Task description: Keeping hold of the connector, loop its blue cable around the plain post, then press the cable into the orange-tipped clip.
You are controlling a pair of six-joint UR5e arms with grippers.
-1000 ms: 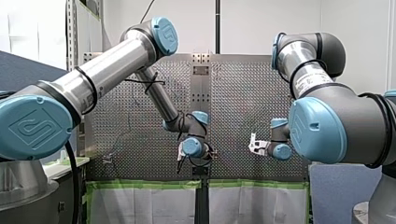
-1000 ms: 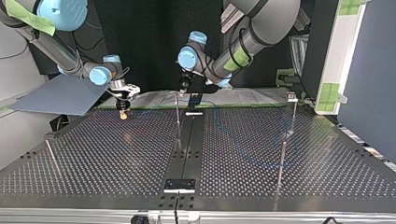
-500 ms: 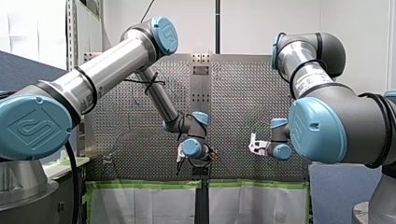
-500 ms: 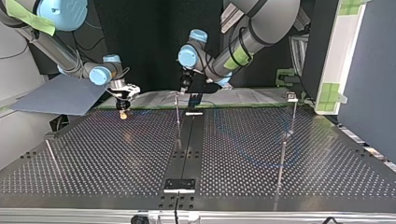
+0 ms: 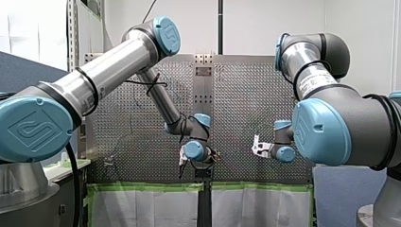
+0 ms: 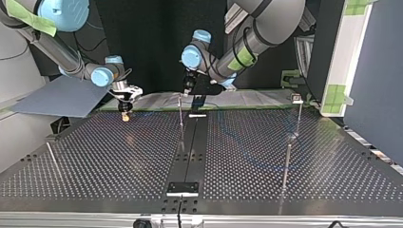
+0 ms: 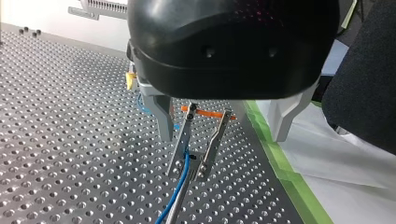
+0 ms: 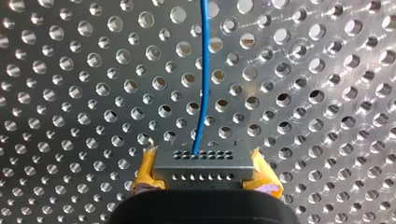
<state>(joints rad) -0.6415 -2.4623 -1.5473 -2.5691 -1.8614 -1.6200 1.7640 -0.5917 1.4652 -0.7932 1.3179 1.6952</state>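
Rows of holes across grey connector (image 8: pixel 204 167)

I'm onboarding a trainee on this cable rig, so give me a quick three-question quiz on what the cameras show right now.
1. True or false: my right end effector grips the grey metal connector block with rows of small holes.
2. The thin cable leaving that block is: A red, B blue, C green.
3. Fill in: the right end effector's pads are ____.
Key: 1 true; 2 B; 3 yellow.
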